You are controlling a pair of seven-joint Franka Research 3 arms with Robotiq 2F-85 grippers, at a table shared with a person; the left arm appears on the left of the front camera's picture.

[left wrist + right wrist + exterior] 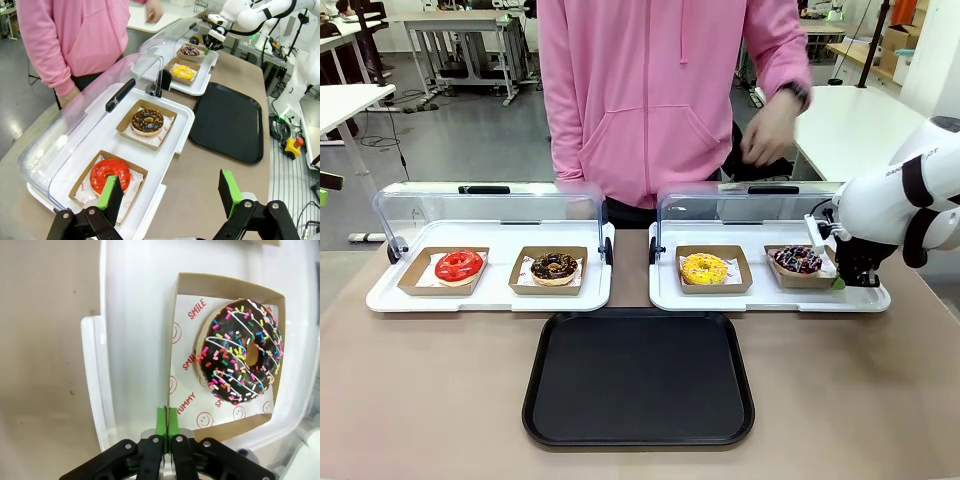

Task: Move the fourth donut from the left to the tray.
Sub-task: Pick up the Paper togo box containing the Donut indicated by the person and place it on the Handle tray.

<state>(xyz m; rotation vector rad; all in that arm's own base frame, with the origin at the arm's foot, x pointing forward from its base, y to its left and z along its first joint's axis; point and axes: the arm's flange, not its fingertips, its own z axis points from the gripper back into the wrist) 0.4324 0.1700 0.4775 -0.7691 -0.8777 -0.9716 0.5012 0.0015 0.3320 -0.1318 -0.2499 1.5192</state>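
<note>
Nearest on the desk (420, 400) lies the black tray (638, 378), flat and bare, its long side toward the robot. Just beyond it stand two white display trays side by side, their clear lids (490, 210) tipped up at the back. The left one (500, 298) carries a red donut (458, 266) and a crumb-topped chocolate donut (555, 267); the right one (760, 298) carries a yellow donut (704, 268) and, farthest right, the fourth donut (797, 260).

From the front that donut is only a dark ring with pale flecks. The right wrist view looks straight down on it: glossy chocolate glaze, thin white streaks, many-coloured sprinkles. It sits in a brown cardboard holder (225, 287) on white paper printed in red with "SMILE", "YUMMY" and smiley faces. There the right gripper (167, 415) has its green pads pressed together on the holder's side wall, clamping the cardboard and not touching the glaze.

The left wrist view shows the left gripper (170, 195) spread wide, holding nothing, high out to the left of the left display tray.

Beyond the trays stands a person (660, 90) in a pink hoodie, one hand (770, 135) raised.
</note>
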